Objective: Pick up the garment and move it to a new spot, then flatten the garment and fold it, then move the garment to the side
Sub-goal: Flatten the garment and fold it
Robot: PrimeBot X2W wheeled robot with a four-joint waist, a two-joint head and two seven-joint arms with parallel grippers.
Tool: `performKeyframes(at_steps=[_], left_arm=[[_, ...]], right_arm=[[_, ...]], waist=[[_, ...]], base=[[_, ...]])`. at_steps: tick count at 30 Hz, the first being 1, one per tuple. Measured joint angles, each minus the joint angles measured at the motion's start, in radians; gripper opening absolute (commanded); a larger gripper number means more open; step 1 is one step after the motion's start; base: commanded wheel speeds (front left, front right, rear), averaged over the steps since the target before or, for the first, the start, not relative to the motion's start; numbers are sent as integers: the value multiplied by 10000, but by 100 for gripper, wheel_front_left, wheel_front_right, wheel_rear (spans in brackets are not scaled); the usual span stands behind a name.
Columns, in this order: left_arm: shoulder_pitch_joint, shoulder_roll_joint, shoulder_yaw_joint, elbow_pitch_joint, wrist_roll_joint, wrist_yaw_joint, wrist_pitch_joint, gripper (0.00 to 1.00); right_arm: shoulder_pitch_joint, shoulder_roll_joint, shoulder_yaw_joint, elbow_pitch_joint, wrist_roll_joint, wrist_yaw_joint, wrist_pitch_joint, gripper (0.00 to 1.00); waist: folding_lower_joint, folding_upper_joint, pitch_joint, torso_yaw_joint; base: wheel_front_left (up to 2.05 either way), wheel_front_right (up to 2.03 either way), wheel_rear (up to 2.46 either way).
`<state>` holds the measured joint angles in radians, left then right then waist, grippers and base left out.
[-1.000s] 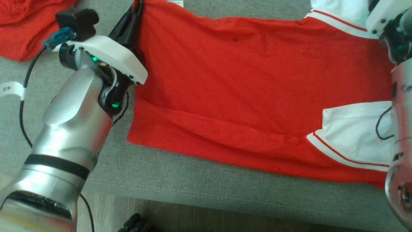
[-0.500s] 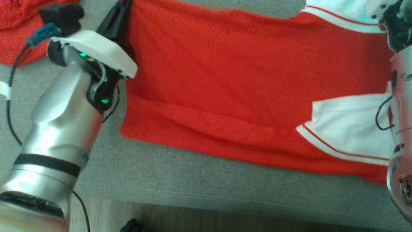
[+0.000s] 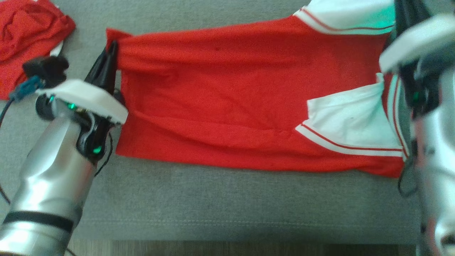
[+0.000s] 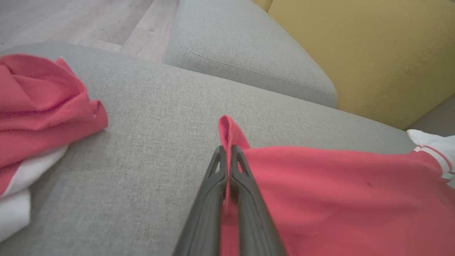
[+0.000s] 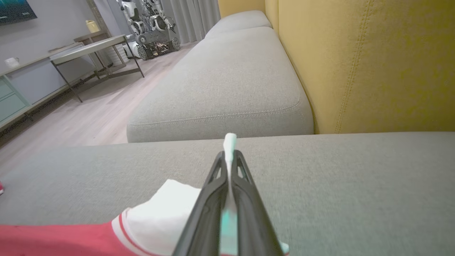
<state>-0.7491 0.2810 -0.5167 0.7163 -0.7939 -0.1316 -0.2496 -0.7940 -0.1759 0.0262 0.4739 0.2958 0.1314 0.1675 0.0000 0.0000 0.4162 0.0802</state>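
- Looking down from the head: the red shirt [image 3: 227, 96] lies stretched out on the grey sofa seat [image 3: 213, 206], its white sleeve [image 3: 348, 124] folded over it. The left gripper [image 3: 112, 48] pinches its far left corner. This looks like soft, light, limp cloth that will likely sag and wrinkle, so corners and hems are the places to hold.
- Left wrist: the jaws are closed tight on a red corner, which shows plainly here. A heap of clothes [image 4: 39, 106] lies well apart.
- Right wrist: the right gripper [image 5: 230, 153] is clamped on a pale edge of the shirt, a grip the blurred head view leaves unclear.

Two of each: spread garment [image 3: 220, 96], crumpled garment [image 3: 25, 32]; left end effector [image 4: 226, 153], right end effector [image 5: 230, 156].
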Motion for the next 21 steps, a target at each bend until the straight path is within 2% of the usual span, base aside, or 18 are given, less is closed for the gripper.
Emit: performKeyframes(at_steps=[4, 9, 12, 16, 17, 18, 19, 20, 21], left_arm=[[720, 280, 190, -307, -251, 0, 0, 0], [1461, 520, 382, -746, -516, 77, 4, 0], [1845, 683, 479, -1072, -654, 234, 15, 0], [2451, 819, 500, -1498, -754, 458, 121, 0], [2609, 828, 499, -1576, -823, 525, 163, 4], [2748, 828, 495, -1622, -871, 550, 240, 38], [2874, 826, 489, -1649, -892, 642, 274, 88], [2985, 826, 491, -1670, -892, 721, 334, 100], [3079, 828, 493, -1708, -894, 790, 339, 100]], right_arm=[[2012, 119, 2, -2073, 339, 0, 217, 0], [4428, 660, -316, -4357, 637, 0, 685, 0], [5610, 911, -554, -5325, 742, 0, 811, 0], [6760, 1156, -648, -5935, 951, 0, 986, 0], [6968, 1198, -648, -5958, 1001, 0, 986, 0], [7128, 1227, -650, -5944, 1003, 0, 986, 0], [7253, 1246, -639, -5902, 1003, 0, 989, 14], [7327, 1264, -629, -5852, 1005, 0, 980, 48], [7363, 1279, -629, -5797, 1003, 0, 963, 100]], waist=[[0, 0, -266, -293], [0, 0, -512, -618], [0, 0, -639, -764], [0, 0, -756, -920], [0, 0, -767, -951], [0, 0, -775, -971], [0, 0, -785, -989], [0, 0, -791, -1004], [0, 0, -792, -1017]], base=[[0, 0, 0], [0, 0, 0], [0, 0, 0], [0, 0, 0], [0, 0, 0], [0, 0, 0], [0, 0, 0], [0, 0, 0], [0, 0, 0]])
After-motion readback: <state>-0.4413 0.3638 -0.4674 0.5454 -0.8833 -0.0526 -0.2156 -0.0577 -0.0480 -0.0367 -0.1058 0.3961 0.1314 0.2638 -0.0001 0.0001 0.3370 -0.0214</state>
